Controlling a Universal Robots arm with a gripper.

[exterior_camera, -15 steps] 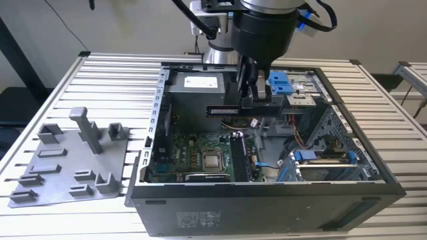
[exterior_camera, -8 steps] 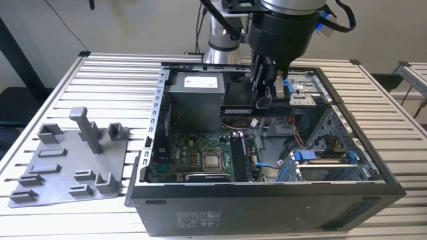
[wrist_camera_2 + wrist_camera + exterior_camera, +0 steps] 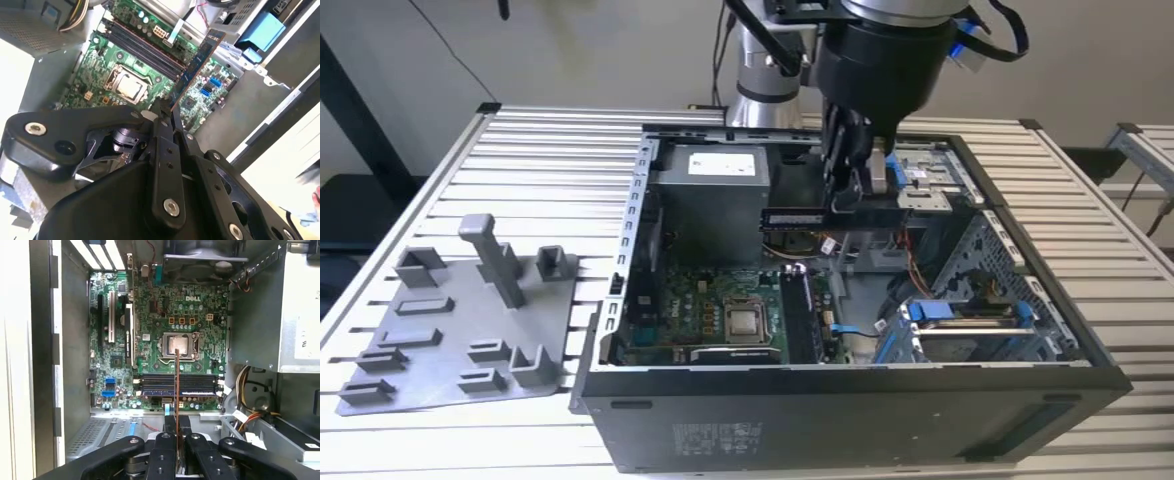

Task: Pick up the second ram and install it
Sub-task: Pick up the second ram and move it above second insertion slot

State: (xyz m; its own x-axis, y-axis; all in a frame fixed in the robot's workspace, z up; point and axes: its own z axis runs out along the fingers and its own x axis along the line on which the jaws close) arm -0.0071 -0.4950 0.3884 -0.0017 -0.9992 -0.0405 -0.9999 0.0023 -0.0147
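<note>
Item 1: the second ram (image 3: 794,217), a thin, long, dark memory stick with a pale label. I see it held level and clear of the board, above the open case. In the second wrist view it (image 3: 197,62) shows a dark bluish face with a gold edge. In the first wrist view it (image 3: 176,385) is edge-on, a thin brown line crossing the slots. I cannot make out its chips, and the clamped middle is hidden.

Item 2: the black multi-link gripper (image 3: 843,208), its fingers pinched narrow on the middle of the stick; the first wrist view confirms this.

Item 3: long black memory slots (image 3: 180,382), directly below the stick. I cannot tell if any is filled.

Item 4: green motherboard (image 3: 707,300) with square silver processor socket (image 3: 177,344).

Item 5: black tower case (image 3: 854,400), lying open on its side. It holds the board, a grey metal power supply box (image 3: 720,195) on the far side, and a blue drive bracket (image 3: 961,312) at the exterior view's right.

Item 6: grey plastic fixture tray (image 3: 454,340) with upright posts, on the slatted metal table (image 3: 547,150), at the exterior view's left of the case.
</note>
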